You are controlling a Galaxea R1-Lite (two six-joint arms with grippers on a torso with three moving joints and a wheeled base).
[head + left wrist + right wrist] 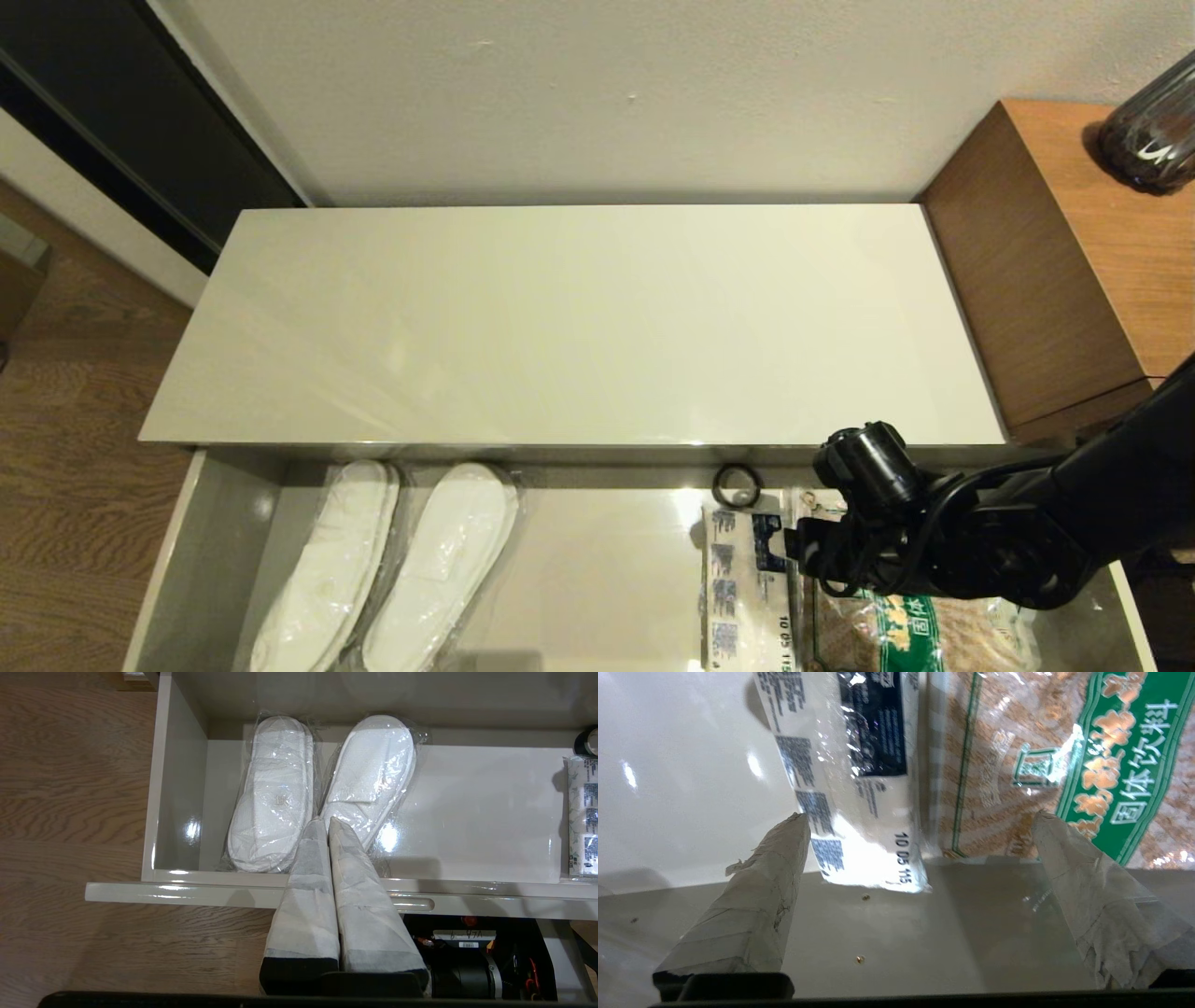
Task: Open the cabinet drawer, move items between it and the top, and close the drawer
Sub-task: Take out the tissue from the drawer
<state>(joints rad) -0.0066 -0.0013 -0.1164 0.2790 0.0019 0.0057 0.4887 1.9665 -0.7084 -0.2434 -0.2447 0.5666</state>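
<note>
The cabinet drawer [210, 551] stands pulled out below the top [579, 317], a bare glossy cream slab. In the drawer's right part lie the white packet [742, 588] with grey-blue print and, touching it, the clear packet [924, 635] with a green label. My right gripper [920, 815] hangs open above their near ends, close to the drawer's front wall [887, 933]. One fingertip is by the white packet [850, 765] and the other over the green-label packet [1017, 765], with nothing held. My left gripper [326, 821] is shut and empty above the drawer's front edge [187, 891], near a finger slot [416, 904].
Wrapped white slippers [392, 569] fill the drawer's left part. A small black ring [737, 485] lies at the drawer's back by the packets. A taller brown wood cabinet [1074, 261] with a dark glass vessel [1148, 131] stands to the right. Wood floor [65, 448] lies to the left.
</note>
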